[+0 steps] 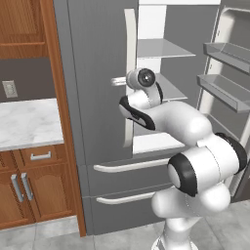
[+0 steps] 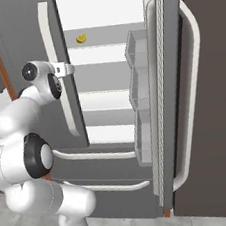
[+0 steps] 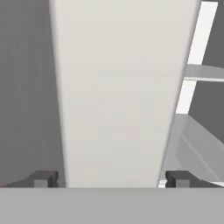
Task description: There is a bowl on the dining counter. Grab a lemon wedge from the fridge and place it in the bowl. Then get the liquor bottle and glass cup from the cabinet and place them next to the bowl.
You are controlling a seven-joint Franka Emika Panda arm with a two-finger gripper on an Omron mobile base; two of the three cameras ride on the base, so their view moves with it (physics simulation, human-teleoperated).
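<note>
The gripper (image 3: 112,179) stands wide open, fingers either side of the left door's upright white handle (image 1: 130,58) (gripping nothing), while the lemon wedge (image 2: 81,39) sits on the fridge (image 2: 117,94)'s upper shelf.

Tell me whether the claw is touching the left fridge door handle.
Cannot tell. In the hand view the open claw straddles the handle, one fingertip on each side, but the contact points are hidden.

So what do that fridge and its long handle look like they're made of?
The fridge looks like matte grey metal or painted steel: flat, even, no reflections. Its left door's handle looks like smooth off-white plastic, curved and without gloss. Being rendered, both are guesses.
</note>
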